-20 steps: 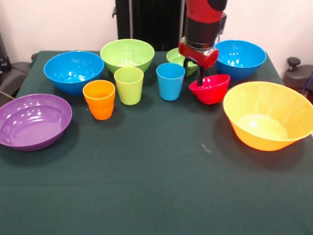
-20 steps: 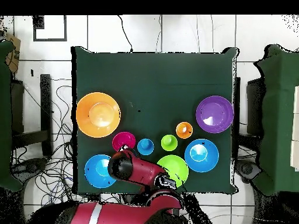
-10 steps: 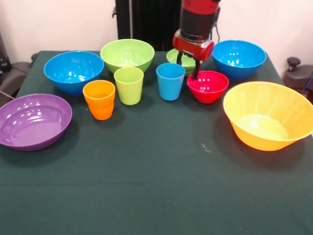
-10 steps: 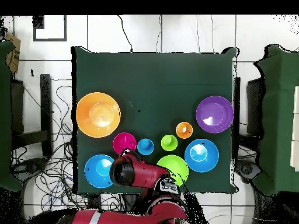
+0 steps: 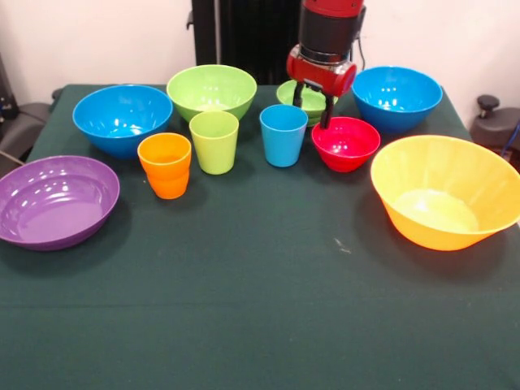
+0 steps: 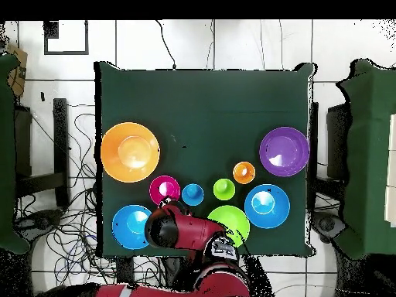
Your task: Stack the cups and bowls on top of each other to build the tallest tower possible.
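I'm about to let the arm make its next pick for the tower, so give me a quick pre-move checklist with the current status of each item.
1. Hand empty: ok, open and holding nothing.
2. Small red bowl released and sitting flat on the table: ok.
3. Hand clear of the red bowl: cannot tell; one fingertip is near its back rim.
4. Big yellow-orange bowl free as tower base: ok, empty and unobstructed.
5. Cups upright: ok; orange cup, lime green cup and blue cup all stand.
6. Stacking begun: not ok, nothing is nested yet.
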Robot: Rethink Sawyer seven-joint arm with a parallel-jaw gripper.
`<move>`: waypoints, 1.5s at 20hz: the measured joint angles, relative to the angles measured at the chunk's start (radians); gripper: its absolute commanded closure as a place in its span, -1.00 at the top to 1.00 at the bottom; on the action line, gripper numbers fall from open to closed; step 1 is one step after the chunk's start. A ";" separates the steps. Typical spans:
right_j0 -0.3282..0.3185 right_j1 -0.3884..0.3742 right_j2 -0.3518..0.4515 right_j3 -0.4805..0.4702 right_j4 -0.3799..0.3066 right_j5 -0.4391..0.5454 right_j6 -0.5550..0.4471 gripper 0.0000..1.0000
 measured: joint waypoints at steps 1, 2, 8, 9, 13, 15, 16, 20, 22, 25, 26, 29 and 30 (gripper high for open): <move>0.000 0.000 0.000 0.000 0.000 0.000 0.000 1.00; 0.000 0.000 0.000 0.000 0.000 0.000 0.000 1.00; 0.008 0.005 0.002 0.000 0.000 -0.030 0.000 1.00; 0.009 0.007 0.002 0.000 0.000 -0.035 0.000 1.00; 0.020 0.021 0.003 0.000 0.000 -0.057 0.000 1.00; 0.029 0.025 0.003 0.000 0.000 -0.063 0.000 1.00; 0.035 0.025 0.003 0.000 0.000 -0.065 0.000 1.00; 0.044 0.026 0.004 0.000 0.000 -0.065 0.000 1.00; 0.032 0.034 0.006 0.000 0.000 -0.065 0.000 1.00; 0.016 0.043 0.007 0.000 0.000 -0.065 0.000 1.00; 0.004 0.047 0.007 0.000 0.000 -0.065 0.000 1.00; -0.013 0.053 0.008 0.000 0.000 -0.065 0.000 1.00; -0.020 0.055 0.008 -0.001 0.000 -0.065 0.000 1.00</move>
